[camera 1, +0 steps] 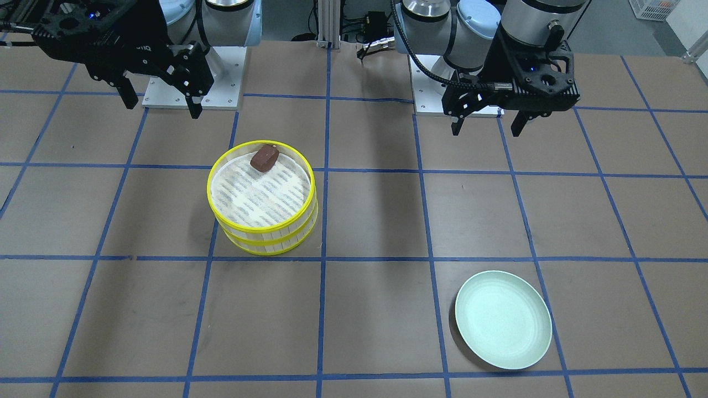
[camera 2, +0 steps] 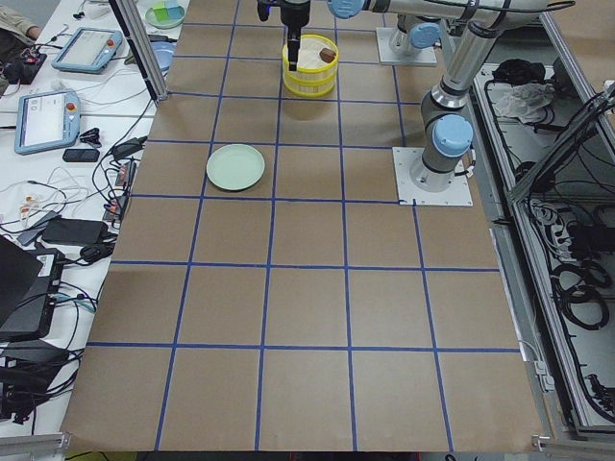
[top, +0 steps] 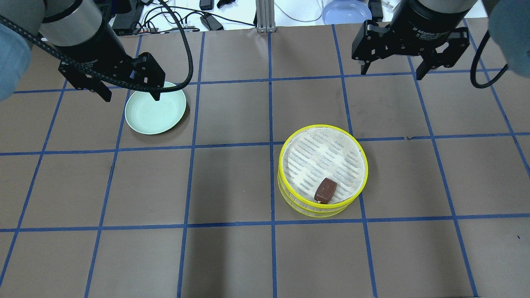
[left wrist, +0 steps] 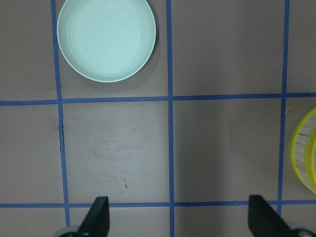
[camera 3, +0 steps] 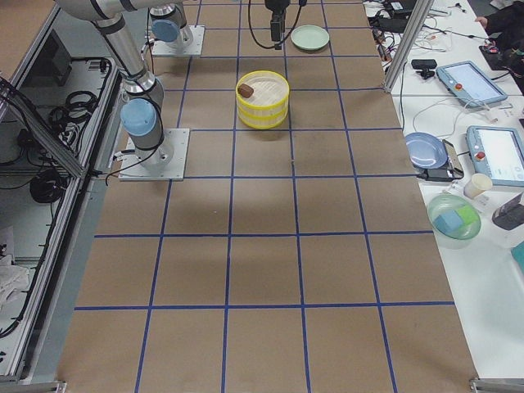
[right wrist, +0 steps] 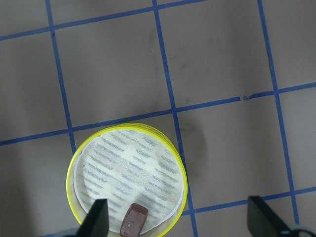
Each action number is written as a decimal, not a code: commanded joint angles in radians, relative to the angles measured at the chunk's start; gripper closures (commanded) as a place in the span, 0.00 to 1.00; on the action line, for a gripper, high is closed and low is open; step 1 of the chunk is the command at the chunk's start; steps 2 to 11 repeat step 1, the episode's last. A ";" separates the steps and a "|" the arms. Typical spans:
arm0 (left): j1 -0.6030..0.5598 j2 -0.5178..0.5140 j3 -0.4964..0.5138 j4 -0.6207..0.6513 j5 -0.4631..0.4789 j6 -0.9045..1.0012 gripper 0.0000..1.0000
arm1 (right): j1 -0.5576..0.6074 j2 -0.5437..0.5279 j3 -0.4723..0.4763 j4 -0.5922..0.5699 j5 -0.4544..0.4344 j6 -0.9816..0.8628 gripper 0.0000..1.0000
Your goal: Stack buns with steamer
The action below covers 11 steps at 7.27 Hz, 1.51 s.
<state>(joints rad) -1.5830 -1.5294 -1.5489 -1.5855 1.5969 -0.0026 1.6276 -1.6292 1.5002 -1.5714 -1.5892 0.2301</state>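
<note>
A pale green plate lies flat on the brown tabletop, inside one square of the blue tape grid. On the white side bench sit two tablets, a blue plate, a cup and a bowl holding blue and green blocks.

We see a robotics laboratory. The bench is covered with brown paper and divided into squares by blue tape lines. The left arm and the right arm are each bolted to a metal base plate. On the side table lie teach pendants and many cables. An aluminium post stands at the bench edge.
</note>
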 commanded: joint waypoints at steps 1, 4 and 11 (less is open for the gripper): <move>0.000 0.000 -0.005 0.001 -0.002 0.000 0.00 | 0.000 0.000 0.000 -0.001 0.000 0.000 0.00; 0.000 0.000 -0.005 0.001 -0.002 0.000 0.00 | 0.000 0.000 0.000 -0.001 0.000 0.000 0.00; 0.000 0.000 -0.005 0.001 -0.002 0.000 0.00 | 0.000 0.000 0.000 -0.001 0.000 0.000 0.00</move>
